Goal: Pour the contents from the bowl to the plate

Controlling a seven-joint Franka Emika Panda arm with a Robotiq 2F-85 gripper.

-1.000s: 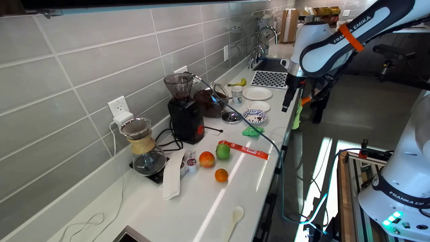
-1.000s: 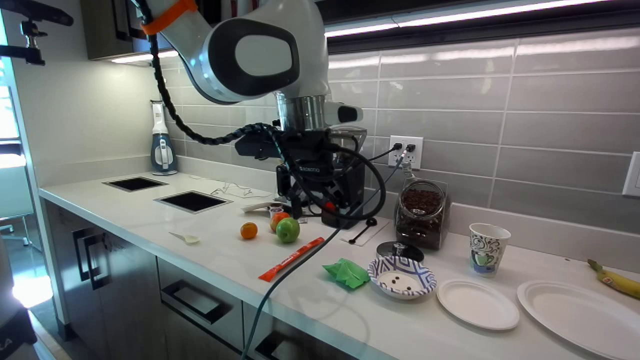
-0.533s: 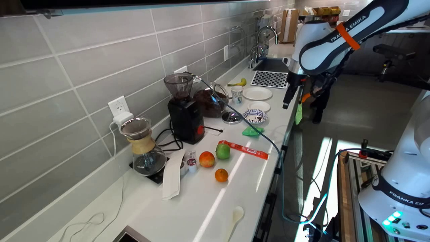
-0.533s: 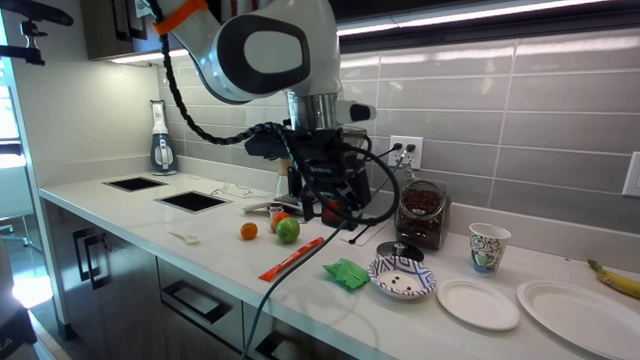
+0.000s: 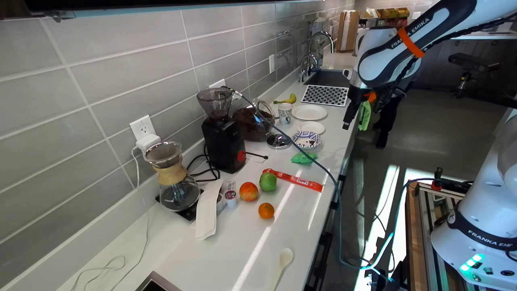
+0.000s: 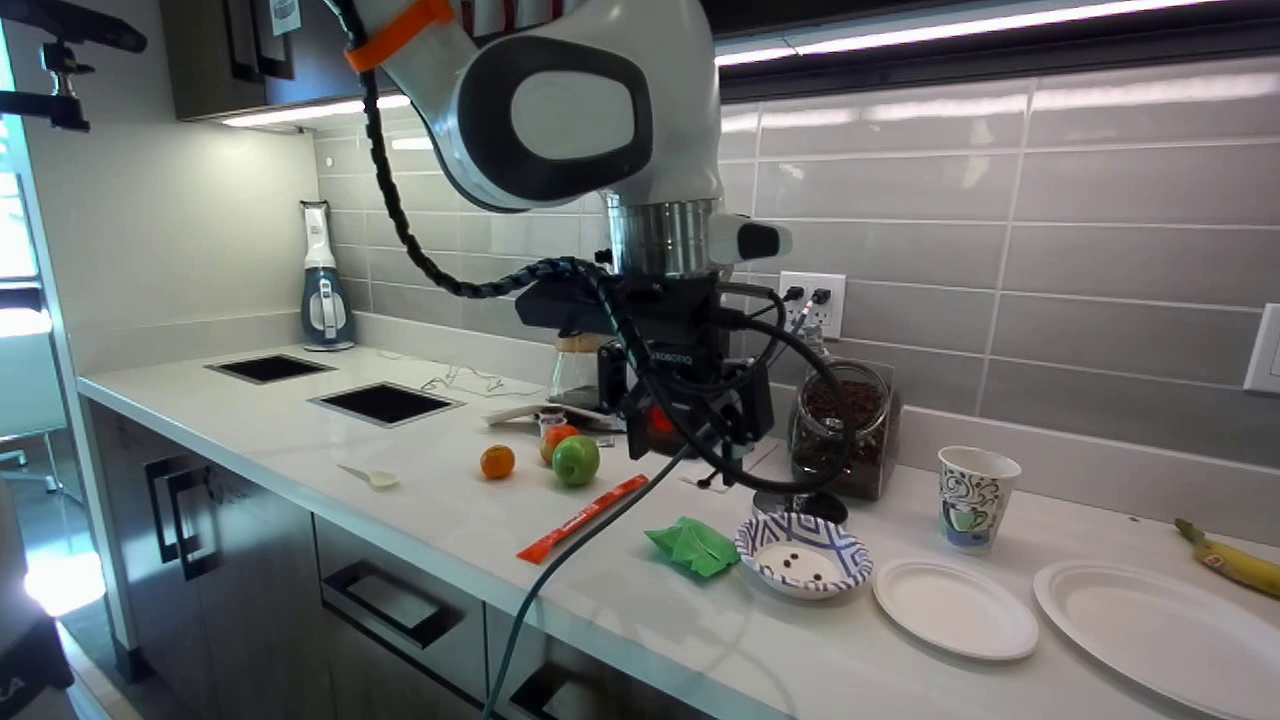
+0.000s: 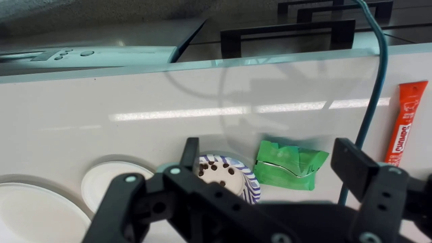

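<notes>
so far, bowl (image 6: pixel 845 560): ungrasped, dark bits (image 7: pixel 231 171) inside.
small plate (image 6: pixel 957 610): bare; grasp, lift, pour seemingly left.
large plate (image 6: pixel 1165 635): bare too.
claw (image 7: pixel 270 158): spread wide, holding nothing.

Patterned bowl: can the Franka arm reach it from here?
Probably yes: the gripper is open and nothing covers the bowl. In the wrist view, though, the gripper frames the green packet beside the bowl, so a shift toward the bowl seems needed first.

Strip light (image 6: pixel 1000 25) brightens the tiles (image 6: pixel 1150 190); glare streaks (image 7: pixel 182 114) and soft shadows (image 7: pixel 287 86) cross the tabletop (image 7: pixel 67 108); bright patches (image 5: pixel 420 173) mark the dim floor (image 5: pixel 424 133).
</notes>
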